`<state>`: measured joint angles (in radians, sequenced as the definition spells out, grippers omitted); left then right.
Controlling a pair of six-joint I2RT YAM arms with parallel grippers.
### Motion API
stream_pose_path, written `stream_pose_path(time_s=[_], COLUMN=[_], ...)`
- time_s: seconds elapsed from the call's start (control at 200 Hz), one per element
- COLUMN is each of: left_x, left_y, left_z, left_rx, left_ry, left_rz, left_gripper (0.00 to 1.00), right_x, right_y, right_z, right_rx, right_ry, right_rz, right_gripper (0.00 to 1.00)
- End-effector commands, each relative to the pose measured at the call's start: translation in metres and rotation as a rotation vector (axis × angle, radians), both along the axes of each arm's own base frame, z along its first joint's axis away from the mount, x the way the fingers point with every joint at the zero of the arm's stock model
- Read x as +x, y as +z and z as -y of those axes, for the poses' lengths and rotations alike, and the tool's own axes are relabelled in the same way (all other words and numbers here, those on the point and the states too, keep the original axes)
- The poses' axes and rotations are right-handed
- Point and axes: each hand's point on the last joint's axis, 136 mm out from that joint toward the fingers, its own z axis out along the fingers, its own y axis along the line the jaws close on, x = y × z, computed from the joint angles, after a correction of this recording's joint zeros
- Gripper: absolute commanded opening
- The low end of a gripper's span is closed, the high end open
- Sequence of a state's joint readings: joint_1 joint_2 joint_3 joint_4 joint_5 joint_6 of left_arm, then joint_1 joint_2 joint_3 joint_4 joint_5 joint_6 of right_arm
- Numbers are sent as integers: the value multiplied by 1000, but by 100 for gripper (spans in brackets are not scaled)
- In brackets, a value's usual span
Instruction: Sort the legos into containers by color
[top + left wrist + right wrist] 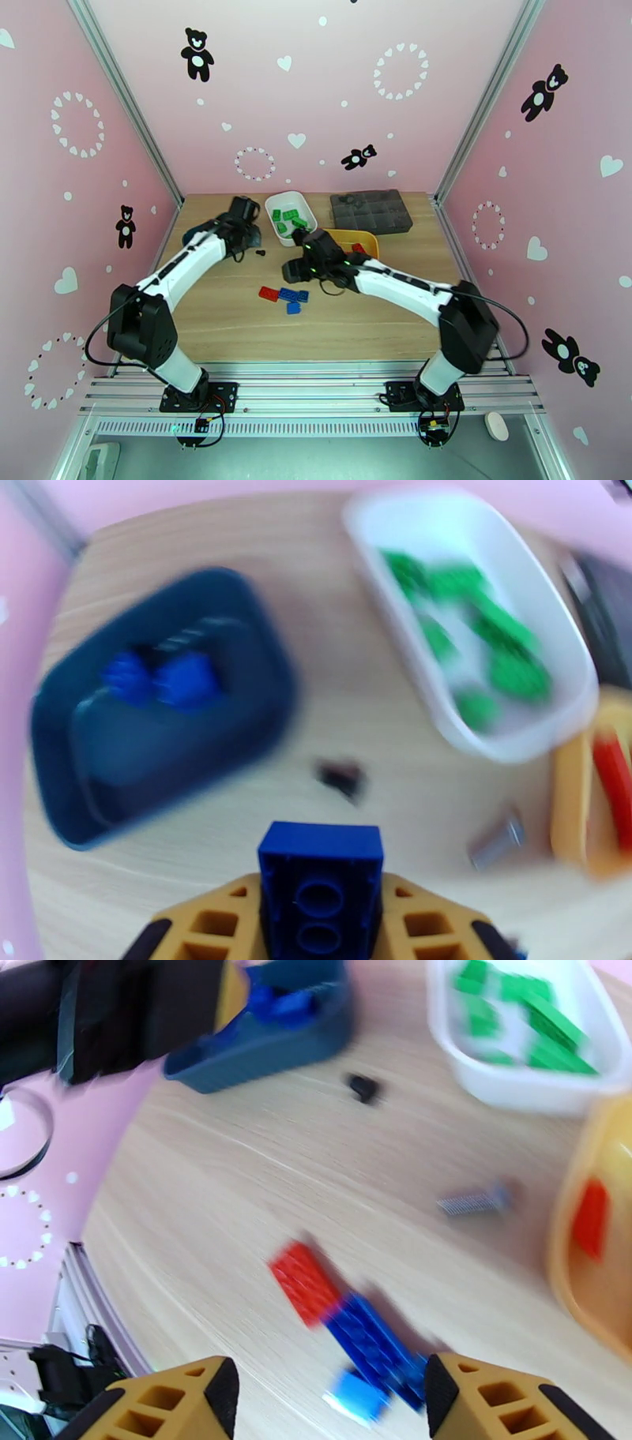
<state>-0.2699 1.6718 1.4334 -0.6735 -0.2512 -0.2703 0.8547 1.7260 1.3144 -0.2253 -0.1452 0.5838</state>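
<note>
The left gripper (320, 910) has ochre fingers tipped black, closed on a dark blue brick (320, 871). Ahead to its left, a dark teal-blue tray (272, 661) holds bright blue bricks (162, 677). Ahead to its right, a white tray (513, 744) holds green bricks (513, 669), and a yellow tray (569, 796) holds a red brick (612, 772). Before the right gripper (332, 1390) lie a flat red brick (304, 1280), a long blue brick (371, 1347) and a light blue brick (355, 1394) on the pale wood-grain bench (237, 1197). The pink walls (316, 103) carry white hearts (284, 62) and black bears (197, 54).
</note>
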Motion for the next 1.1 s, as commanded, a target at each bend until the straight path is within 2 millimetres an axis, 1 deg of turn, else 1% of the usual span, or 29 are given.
stream_pose_path(time_s=[0.0, 0.09, 0.16, 0.245, 0.29, 0.315, 0.385, 0.445, 0.48, 0.606, 0.651, 0.716, 0.806, 0.866, 0.991, 1.056, 1.091], left_x=[19, 30, 36, 41, 42, 43, 43, 41, 40, 31, 27, 22, 12, 3, -19, -29, -36], left_y=[-6, -18, -27, -34, -35, -35, -35, -35, -34, -30, -28, -25, -21, -23, -36, -39, -42], left_z=[-39, -69, -92, -113, -120, -122, -124, -121, -118, -108, -103, -90, -64, -42, 5, 28, 44], left_rx=[-11, -23, -35, -51, -55, -56, -57, -74, -87, -101, -114, -135, -145, -150, -159, -159, -163], left_ry=[157, 242, 305, 357, 372, 375, 379, 373, 368, 355, 348, 321, 261, 209, 79, 12, -42], left_rz=[-20, -46, -62, -72, -76, -75, -73, -69, -63, -41, -37, -28, -17, -24, -49, -62, -72], left_gripper=[29, 29, 29, 30, 32, 35, 45, 54, 58, 66, 67, 67, 69, 69, 70, 70, 70], right_x=[-1, 1, 2, -1, -2, -3, -4, -6, -7, -11, -13, -16, -19, -20, -24, -27, -28], right_y=[7, 7, 5, 2, 0, -2, -3, -4, -5, -8, -10, -13, -19, -23, -35, -41, -45], right_z=[-29, -35, -32, -27, -22, -19, -11, -4, 0, 14, 19, 27, 42, 51, 70, 79, 84], right_rx=[25, 28, 16, -4, -19, -29, -46, -58, -64, -89, -101, -120, -159, -179, -221, -240, -251], right_ry=[58, 57, 48, 48, 45, 41, 30, 18, 14, -6, -11, -20, -45, -60, -85, -97, -103], right_rz=[-6, -9, -8, -5, -1, 2, 14, 23, 29, 42, 44, 50, 58, 60, 54, 47, 41], right_gripper=[64, 64, 64, 64, 64, 64, 65, 67, 67, 69, 69, 69, 70, 70, 70, 70, 70])
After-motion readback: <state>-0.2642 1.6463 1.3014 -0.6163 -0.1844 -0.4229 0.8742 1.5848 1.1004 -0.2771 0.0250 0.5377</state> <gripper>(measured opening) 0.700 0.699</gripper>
